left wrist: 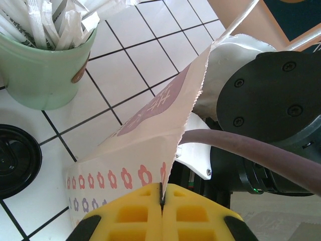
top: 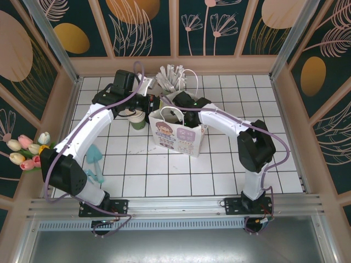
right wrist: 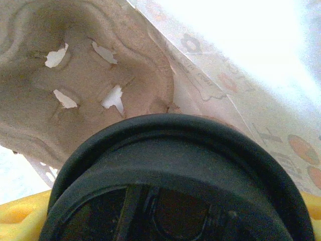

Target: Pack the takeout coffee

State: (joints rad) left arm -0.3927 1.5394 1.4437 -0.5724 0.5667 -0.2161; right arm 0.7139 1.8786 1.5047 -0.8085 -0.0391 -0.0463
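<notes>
Half done, by my read. The takeout coffee is inside the paper bag, in the pulp carrier at the bag's bottom. As far as I can see, it's seated in a pocket now. The right gripper reaches into the bag mouth. Its yellow fingers sit spread wide on either side of the lid, so I judge it clamped around the cup. The left gripper has its pads pressed together, pinching the bag's top edge, which holds the mouth open.

Left to do: let go of the cup, pull out. A second dark lid lies on the tiles just beside the bag; I can't tell if it goes in too.

Materials:
- Lid: smooth black plastic, round, raised rim.
- Carrier: rough brown moulded fibre with torn flap slots.
- Bag: thin white paper, serrated edge, printed flowers. Light shines through it, so I'd expect it to crumple easily.
- Pale green cup: beyond the bag, stuffed with paper-wrapped sticks.
</notes>
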